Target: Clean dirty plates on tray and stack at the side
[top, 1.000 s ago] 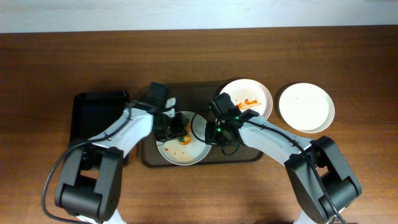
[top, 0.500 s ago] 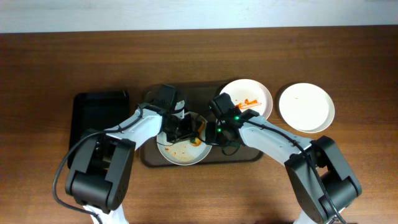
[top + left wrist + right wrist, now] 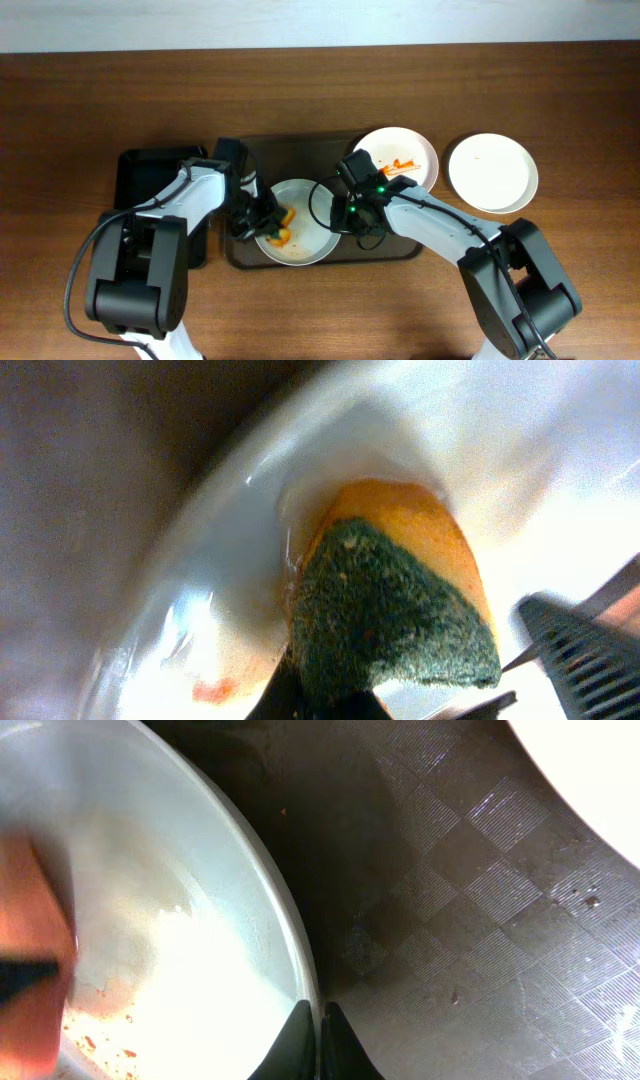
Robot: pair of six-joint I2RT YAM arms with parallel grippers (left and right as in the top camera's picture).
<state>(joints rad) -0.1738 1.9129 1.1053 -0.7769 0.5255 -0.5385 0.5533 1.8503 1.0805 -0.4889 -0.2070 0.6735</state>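
Overhead: left gripper [image 3: 262, 222] clamped on a yellow-and-green sponge [image 3: 283, 226], which is pressed onto the near plate [image 3: 305, 248] right under its fingers. Right gripper [image 3: 342, 214] pinched tight on that plate's rim, the plate lying to its left inside the brown tray [image 3: 295, 153]. Streaked plate [image 3: 405, 150] just behind the right gripper, at the tray's corner. White plate [image 3: 492, 172] further right on the wooden table [image 3: 100, 90]. Black tray [image 3: 150, 185] under the left arm.
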